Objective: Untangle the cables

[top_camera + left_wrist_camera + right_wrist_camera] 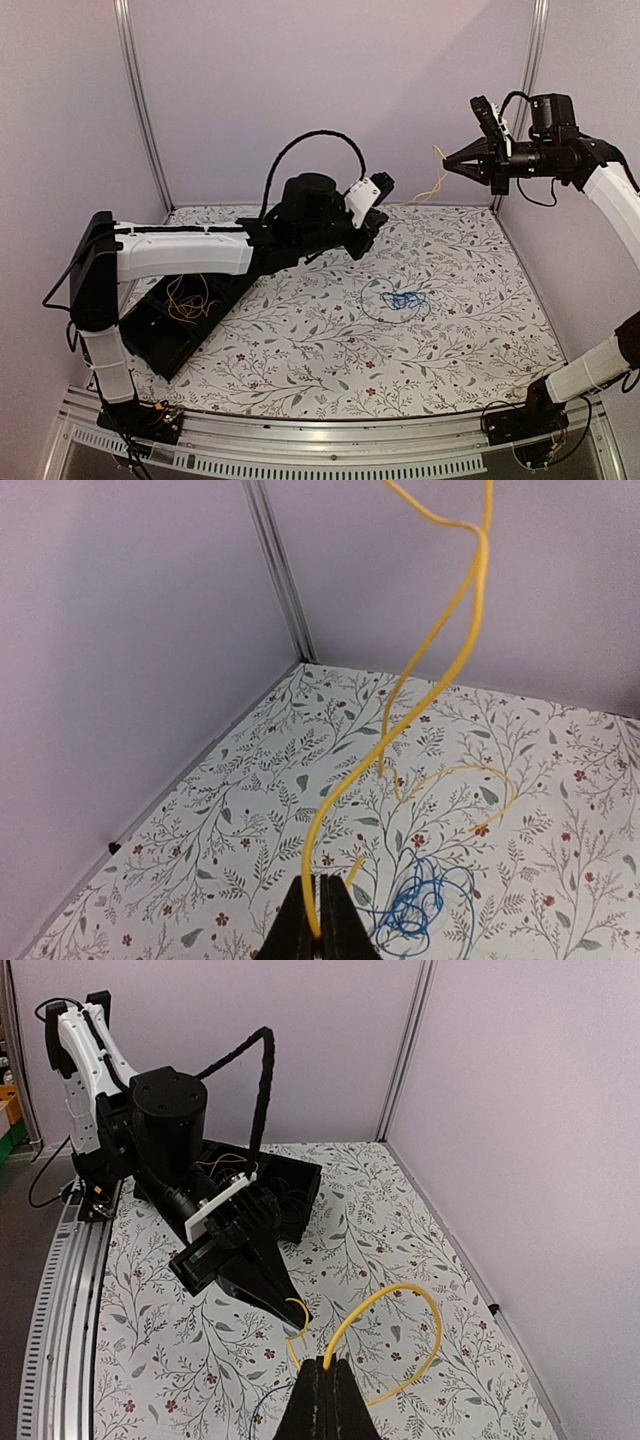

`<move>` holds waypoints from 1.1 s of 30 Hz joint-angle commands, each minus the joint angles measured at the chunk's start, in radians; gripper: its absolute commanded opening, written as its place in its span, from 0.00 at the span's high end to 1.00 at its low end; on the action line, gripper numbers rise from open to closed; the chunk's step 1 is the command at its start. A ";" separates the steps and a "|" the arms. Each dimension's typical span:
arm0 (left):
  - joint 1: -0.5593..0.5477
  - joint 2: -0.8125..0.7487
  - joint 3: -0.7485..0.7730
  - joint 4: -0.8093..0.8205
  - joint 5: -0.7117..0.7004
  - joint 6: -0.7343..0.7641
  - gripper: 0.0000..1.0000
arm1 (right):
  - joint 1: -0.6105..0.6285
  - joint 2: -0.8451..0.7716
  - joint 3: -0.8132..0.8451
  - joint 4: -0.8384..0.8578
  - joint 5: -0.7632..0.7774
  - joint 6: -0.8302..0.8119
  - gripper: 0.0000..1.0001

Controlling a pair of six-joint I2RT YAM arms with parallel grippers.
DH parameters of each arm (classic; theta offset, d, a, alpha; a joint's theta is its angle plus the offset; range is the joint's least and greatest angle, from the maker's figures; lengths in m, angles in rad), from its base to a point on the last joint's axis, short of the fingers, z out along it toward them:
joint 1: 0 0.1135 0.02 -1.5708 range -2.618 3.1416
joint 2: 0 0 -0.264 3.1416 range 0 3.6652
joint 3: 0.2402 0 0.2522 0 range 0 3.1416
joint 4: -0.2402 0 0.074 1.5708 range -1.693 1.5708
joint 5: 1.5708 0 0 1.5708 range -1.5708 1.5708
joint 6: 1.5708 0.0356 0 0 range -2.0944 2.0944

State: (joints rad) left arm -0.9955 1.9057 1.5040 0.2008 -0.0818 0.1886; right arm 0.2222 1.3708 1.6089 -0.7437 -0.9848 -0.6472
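Observation:
One yellow cable [432, 190] is strung between my two grippers. My left gripper [358, 246] is shut on one end high over the mat; in the left wrist view [321, 932] the cable [400, 720] rises from the closed tips and out the top. My right gripper [447, 160] is raised high at the back right, shut on the other part of the cable [420, 1305], which loops out from its tips [326, 1363]. A blue cable bundle [403, 299] lies on the mat, also in the left wrist view [415, 905], with a thin dark loop around it.
A black tray [160, 335] at the left holds more yellow-orange cable [186, 298]; it also shows in the right wrist view [300, 1182]. The left arm's thick black hose [300, 145] arches above it. Walls close the back and the right.

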 commanded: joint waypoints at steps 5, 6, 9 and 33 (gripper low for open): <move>0.102 -0.080 -0.348 0.149 0.125 -0.230 1.00 | -0.019 -0.010 0.114 -0.018 0.020 0.033 1.00; 0.100 -0.081 -0.360 0.144 0.126 -0.235 1.00 | -0.019 -0.006 0.111 -0.017 0.008 0.038 1.00; 0.085 -0.085 -0.364 0.118 0.107 -0.231 1.00 | -0.018 0.000 0.085 -0.001 -0.016 0.054 1.00; -0.006 -0.207 -0.506 0.158 -0.027 -0.191 0.50 | 0.026 0.016 -0.071 0.034 0.074 0.021 1.00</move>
State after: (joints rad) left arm -0.9401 1.7920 1.0000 0.3229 -0.0643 -0.0540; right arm 0.2203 1.3781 1.5898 -0.7143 -0.9596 -0.5884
